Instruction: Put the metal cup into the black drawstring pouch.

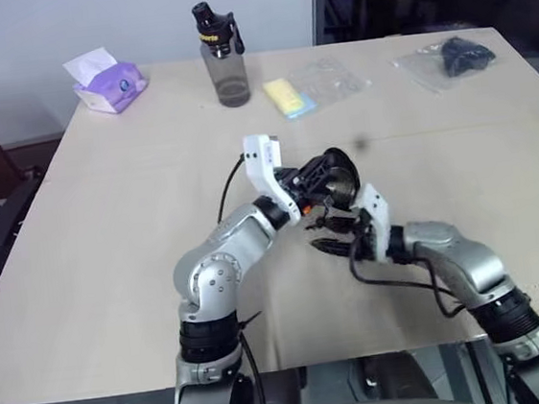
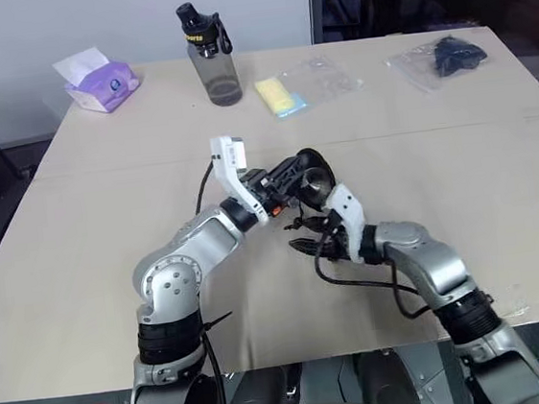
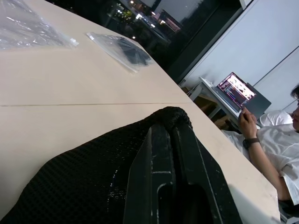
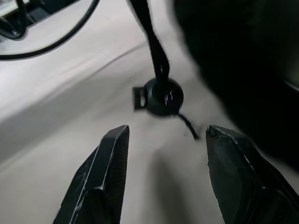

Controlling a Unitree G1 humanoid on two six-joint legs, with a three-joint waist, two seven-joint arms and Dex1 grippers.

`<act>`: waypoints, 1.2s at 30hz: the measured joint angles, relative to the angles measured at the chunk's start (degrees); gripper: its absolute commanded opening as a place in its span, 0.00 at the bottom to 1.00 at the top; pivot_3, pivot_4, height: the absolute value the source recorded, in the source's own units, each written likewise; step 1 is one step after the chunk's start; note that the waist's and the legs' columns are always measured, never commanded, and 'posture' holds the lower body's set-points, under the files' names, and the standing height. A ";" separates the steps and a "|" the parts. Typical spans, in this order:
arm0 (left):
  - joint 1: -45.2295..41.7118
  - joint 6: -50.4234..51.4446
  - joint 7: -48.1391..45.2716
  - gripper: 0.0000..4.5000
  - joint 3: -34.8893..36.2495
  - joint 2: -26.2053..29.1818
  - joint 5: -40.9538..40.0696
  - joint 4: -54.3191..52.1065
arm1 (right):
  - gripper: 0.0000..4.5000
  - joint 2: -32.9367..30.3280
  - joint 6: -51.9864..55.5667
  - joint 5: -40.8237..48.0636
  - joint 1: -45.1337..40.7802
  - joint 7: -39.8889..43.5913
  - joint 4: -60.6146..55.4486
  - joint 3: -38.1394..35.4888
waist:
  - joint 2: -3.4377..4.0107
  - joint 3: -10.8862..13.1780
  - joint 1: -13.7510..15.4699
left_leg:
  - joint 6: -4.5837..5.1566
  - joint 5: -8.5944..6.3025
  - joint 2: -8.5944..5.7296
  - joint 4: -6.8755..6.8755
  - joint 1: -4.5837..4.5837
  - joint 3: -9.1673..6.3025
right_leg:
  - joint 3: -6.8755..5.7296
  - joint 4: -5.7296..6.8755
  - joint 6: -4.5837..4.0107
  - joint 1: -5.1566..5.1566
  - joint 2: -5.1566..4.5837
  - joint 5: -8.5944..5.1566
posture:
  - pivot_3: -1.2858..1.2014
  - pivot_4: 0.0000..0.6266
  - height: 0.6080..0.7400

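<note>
The soft black fabric drawstring pouch (image 1: 333, 178) is held raised above the beige wooden table (image 1: 108, 229) by the clamped left gripper (image 3: 170, 140). The small shiny metal cup (image 1: 339, 192) appears seated in its mouth. The right gripper (image 4: 163, 154), partly open and empty, is positioned just below; closing the pouch seemingly remains.

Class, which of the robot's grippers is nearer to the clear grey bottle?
Left. The left gripper, shut on the black drawstring pouch, is nearer the bottle; the open right gripper hangs below the pouch, farther away.

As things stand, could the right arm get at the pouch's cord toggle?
Probably yes. The right gripper has its fingers open with the cord toggle hanging just ahead of them, beside the black drawstring pouch held shut in the left gripper; nothing lies between.
</note>
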 measured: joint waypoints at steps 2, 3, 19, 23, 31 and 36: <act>0.00 0.17 -0.01 0.00 0.04 0.18 -0.09 0.00 | 0.58 2.34 -1.69 -1.42 -0.02 -0.97 0.95 0.28 | 0.00 0.00 -0.05 | 0.00 0.00 0.00 -0.01 0.01 -0.01 | -0.01 0.01 0.00 0.00 0.01 0.00 | 0.52 0.24 1.00; 0.01 0.30 -0.04 0.00 0.11 0.39 -0.22 0.00 | 0.58 3.68 -2.62 -1.96 -0.02 -1.50 1.40 0.27 | 0.00 0.00 -0.08 | 0.00 0.00 0.00 -0.01 0.03 -0.02 | -0.01 0.02 0.00 0.00 0.01 0.00 | 0.52 0.24 1.00; 0.13 0.25 -0.58 0.00 0.78 1.78 -1.74 0.12 | 0.01 3.88 -3.86 -4.11 1.32 -1.74 0.17 -0.65 | 0.00 0.00 -0.12 | 0.01 0.00 0.01 -0.02 0.05 -0.03 | -0.01 0.03 -0.01 0.01 0.02 0.00 | 0.52 0.24 1.00; 0.44 -1.79 -3.30 0.06 2.73 1.47 -3.72 0.07 | 0.00 1.07 -3.48 -4.72 1.12 -2.11 -2.05 -1.62 | 0.01 0.00 -0.16 | 0.01 0.00 0.01 -0.02 0.05 0.00 | 0.00 0.03 -0.01 0.00 0.02 0.00 | 0.52 0.24 1.00; 1.65 -3.20 -4.91 0.48 4.14 4.86 -4.27 -0.06 | 0.00 -12.77 -12.21 -13.80 -11.59 -3.69 -0.88 -9.28 | 0.02 0.01 0.03 | 0.02 -0.01 -0.02 -0.03 0.03 0.02 | -0.02 0.00 -0.01 0.01 0.01 0.00 | 0.52 0.24 1.00; 3.47 -3.24 -5.46 0.48 2.61 6.49 -3.37 -0.03 | 0.00 -22.81 -23.21 -23.68 -21.49 -3.42 11.06 -9.98 | 0.00 0.04 -0.40 | 0.02 0.00 -0.04 -0.07 0.03 0.19 | 0.10 -0.09 0.00 -0.02 -0.07 0.00 | 0.52 0.24 1.00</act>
